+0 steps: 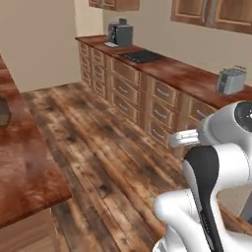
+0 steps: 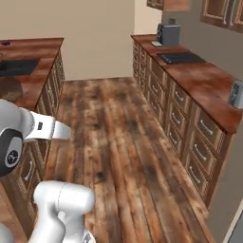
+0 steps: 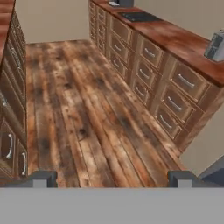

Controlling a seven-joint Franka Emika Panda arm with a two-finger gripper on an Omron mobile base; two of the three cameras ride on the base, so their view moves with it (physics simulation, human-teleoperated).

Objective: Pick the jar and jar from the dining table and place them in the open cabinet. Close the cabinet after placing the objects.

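Observation:
My gripper point(image 3: 112, 179) is open, its two dark fingertips point(image 3: 43, 178) standing wide apart with nothing between them, and it looks down along a wood-plank floor point(image 3: 83, 109). The jars and the dining table are out of view. Brown wall cabinets with framed doors and silver handles point(image 1: 211, 14) hang above the right-hand counter, cut off by the frame top in both base views point(image 2: 223, 12). Whether any of them stands open I cannot tell.
A long counter with drawers point(image 1: 162, 93) runs along the right, carrying a coffee machine point(image 1: 120, 33), a black cooktop point(image 1: 141, 56) and a toaster point(image 1: 231, 80). On the left stands an island counter point(image 2: 42, 52) with drawers, a sink point(image 2: 14, 66) and a dark object point(image 1: 2, 112). The floor aisle lies between them.

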